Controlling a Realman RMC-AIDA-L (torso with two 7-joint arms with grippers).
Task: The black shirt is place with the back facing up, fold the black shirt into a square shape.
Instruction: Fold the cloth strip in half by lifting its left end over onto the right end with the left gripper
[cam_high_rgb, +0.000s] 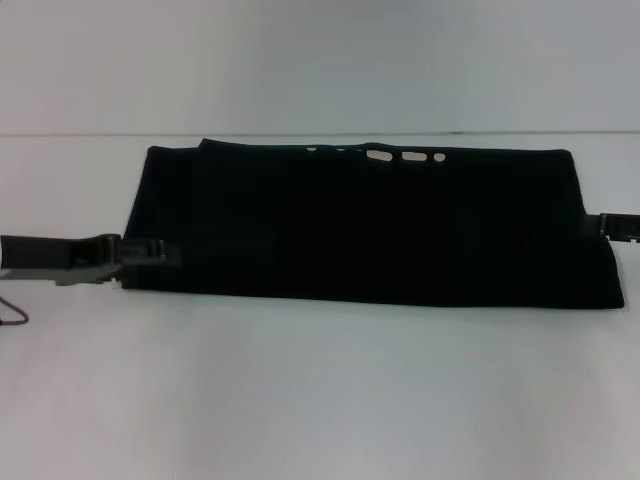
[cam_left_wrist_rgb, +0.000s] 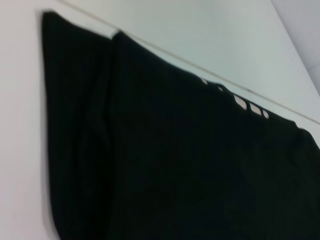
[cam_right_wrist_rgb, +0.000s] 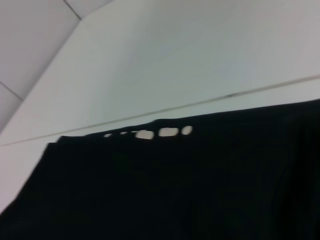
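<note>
One black shirt (cam_high_rgb: 370, 225) lies flat on a white bench (cam_high_rgb: 320, 400), folded into a wide band. Left gripper (cam_high_rgb: 150, 252) touches the shirt's left end, right gripper (cam_high_rgb: 618, 226) its right end; whether either is clamped cannot be told

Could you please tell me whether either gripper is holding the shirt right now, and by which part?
It cannot be told: the left gripper and right gripper sit at opposite ends of the black shirt.
</note>
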